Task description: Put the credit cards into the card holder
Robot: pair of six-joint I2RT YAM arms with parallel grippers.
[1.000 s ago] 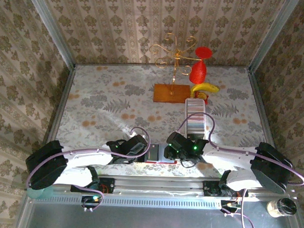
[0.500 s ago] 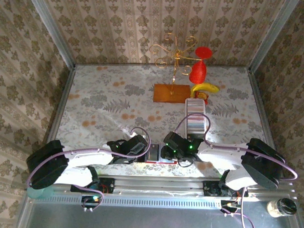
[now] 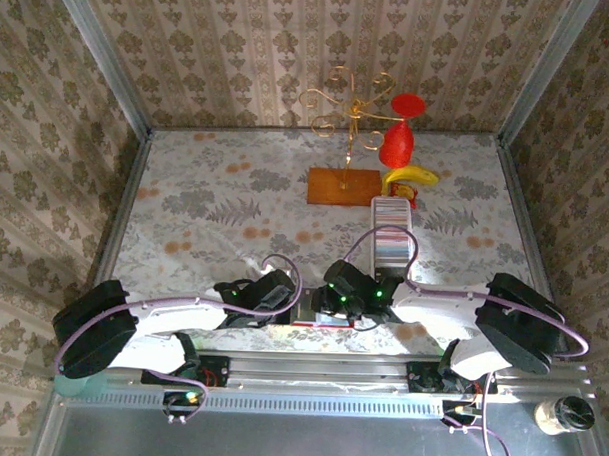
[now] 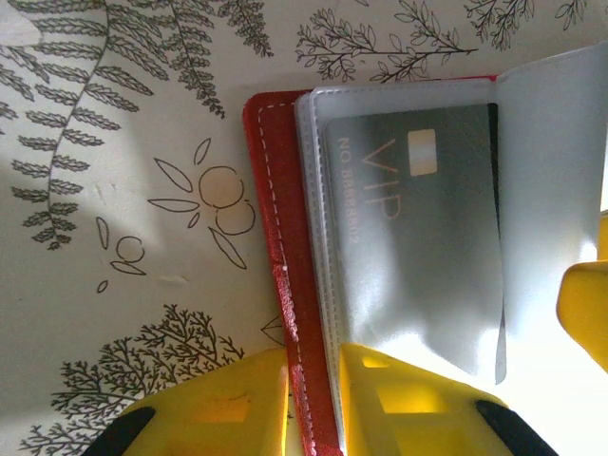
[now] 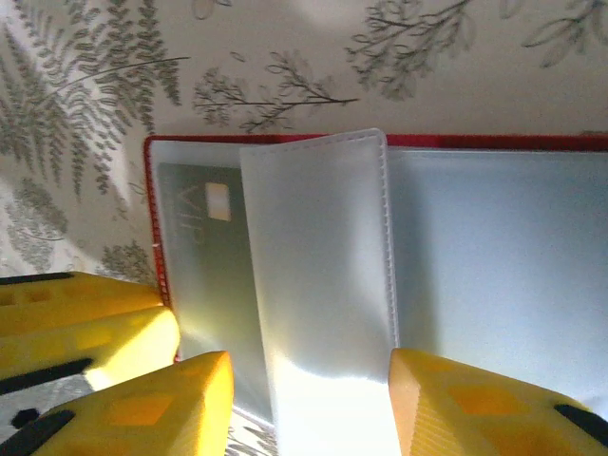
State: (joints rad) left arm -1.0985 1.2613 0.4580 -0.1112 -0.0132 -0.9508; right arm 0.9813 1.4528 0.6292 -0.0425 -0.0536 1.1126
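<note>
The red card holder (image 4: 275, 218) lies open at the table's near edge, its clear pockets (image 5: 494, 256) spread out. A grey VIP credit card (image 4: 418, 237) sits inside the left pocket (image 5: 204, 247). My left gripper (image 4: 312, 366) is shut on the holder's red cover edge and pocket stack. My right gripper (image 5: 309, 366) is open, its fingers either side of a raised clear pocket leaf (image 5: 318, 266). In the top view both grippers (image 3: 287, 302) (image 3: 327, 301) meet over the holder (image 3: 321, 327). More credit cards (image 3: 392, 246) stand in a row further back.
The cards stand in a long white tray (image 3: 392, 203) right of centre. Behind it are an orange-brown stand base (image 3: 343, 185) with a gold wire stand (image 3: 349, 109), a red object (image 3: 398, 141) and a yellow banana (image 3: 411, 176). A small jar (image 3: 563, 414) stands off the table, bottom right.
My right gripper has shifted left over the open holder and its jaws have widened. The left gripper has kept its grip and place.
</note>
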